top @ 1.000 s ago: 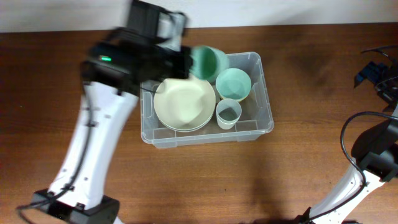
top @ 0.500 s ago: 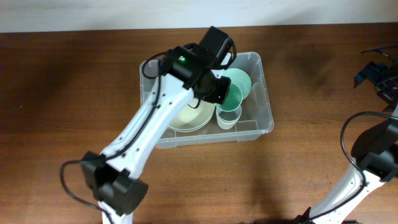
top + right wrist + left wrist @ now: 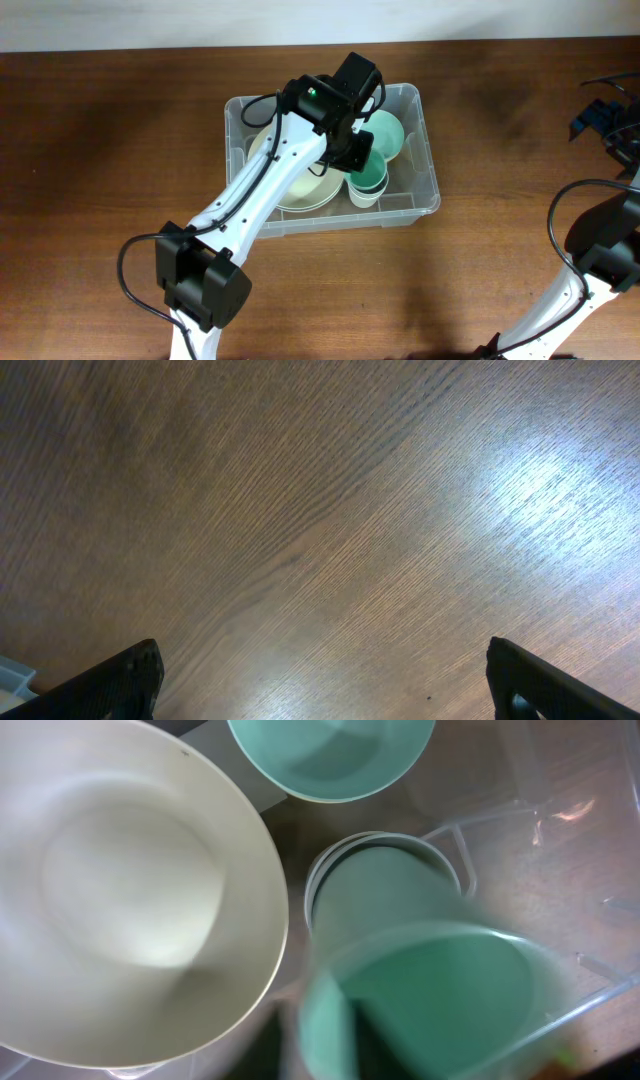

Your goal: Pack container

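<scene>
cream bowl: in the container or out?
In. The cream bowl sits mouth-up inside the container walls, beside the teal bowl.

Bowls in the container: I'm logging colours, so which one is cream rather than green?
The big shallow bowl, the widest dish in the container, is cream; the smaller bowl next to it is mint green.

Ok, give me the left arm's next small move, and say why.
Probably finish opening the fingers to let the green cup drop into the small white cup. It hangs tilted right over that cup's mouth inside the container, beside the cream bowl, and seems lined up to nest.
</scene>
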Available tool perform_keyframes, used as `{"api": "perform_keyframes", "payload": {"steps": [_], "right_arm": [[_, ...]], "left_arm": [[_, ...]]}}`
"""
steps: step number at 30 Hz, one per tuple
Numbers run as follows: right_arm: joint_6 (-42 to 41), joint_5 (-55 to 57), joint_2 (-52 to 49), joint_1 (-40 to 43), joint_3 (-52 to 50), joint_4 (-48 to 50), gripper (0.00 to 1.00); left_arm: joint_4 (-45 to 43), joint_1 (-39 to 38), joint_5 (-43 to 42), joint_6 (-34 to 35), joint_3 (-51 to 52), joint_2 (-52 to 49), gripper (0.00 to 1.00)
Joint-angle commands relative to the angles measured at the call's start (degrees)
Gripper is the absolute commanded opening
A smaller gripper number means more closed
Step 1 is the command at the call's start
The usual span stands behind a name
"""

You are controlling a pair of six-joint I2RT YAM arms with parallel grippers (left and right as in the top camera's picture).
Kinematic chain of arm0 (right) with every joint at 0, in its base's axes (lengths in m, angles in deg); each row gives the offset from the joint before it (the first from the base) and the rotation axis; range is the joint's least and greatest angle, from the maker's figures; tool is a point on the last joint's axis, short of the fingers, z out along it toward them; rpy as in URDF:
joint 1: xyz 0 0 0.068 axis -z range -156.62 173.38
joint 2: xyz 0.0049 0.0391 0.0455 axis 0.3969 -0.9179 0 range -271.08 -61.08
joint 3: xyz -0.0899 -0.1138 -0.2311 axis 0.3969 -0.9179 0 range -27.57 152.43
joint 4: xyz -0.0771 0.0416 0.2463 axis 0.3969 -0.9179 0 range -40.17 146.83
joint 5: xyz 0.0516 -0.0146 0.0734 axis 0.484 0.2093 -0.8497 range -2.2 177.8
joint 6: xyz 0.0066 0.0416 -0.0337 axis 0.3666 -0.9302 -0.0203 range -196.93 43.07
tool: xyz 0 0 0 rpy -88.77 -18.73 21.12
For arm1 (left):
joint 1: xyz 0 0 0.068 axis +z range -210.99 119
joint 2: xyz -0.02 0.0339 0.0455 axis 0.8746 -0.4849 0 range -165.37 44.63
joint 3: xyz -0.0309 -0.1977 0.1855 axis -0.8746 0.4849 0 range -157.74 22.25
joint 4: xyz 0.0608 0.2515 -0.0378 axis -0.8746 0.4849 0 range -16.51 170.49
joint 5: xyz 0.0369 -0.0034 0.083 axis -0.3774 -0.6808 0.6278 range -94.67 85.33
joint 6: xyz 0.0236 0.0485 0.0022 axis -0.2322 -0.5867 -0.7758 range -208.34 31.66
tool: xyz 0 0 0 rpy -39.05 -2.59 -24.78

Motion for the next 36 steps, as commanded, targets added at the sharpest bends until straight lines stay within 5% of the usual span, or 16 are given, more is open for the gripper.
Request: {"api": "perform_keyframes", "payload": {"steps": [1, 17, 27, 36], "right_arm": [[-0.3, 0.1, 1.8, 0.1, -0.2, 0.0, 0.99], [-0.3, 0.1, 1.8, 0.1, -0.2, 0.0, 0.99], [-0.3, 0.1, 1.8, 0.1, -0.2, 0.0, 0.99], [-0.3, 0.1, 1.8, 0.1, -0.2, 0.0, 0.99]], "left_arm": [[0.0, 0.0, 0.3, 0.0, -0.4, -1.0, 0.98], [8.0, 6.1, -0.5, 0.0, -11.0, 4.0, 1.0], [19.2, 14.1, 4.1, 2.4, -8.4, 23.8, 1.0], [15.8, 14.1, 3.4, 3.3, 1.3, 43.1, 1.0]]}}
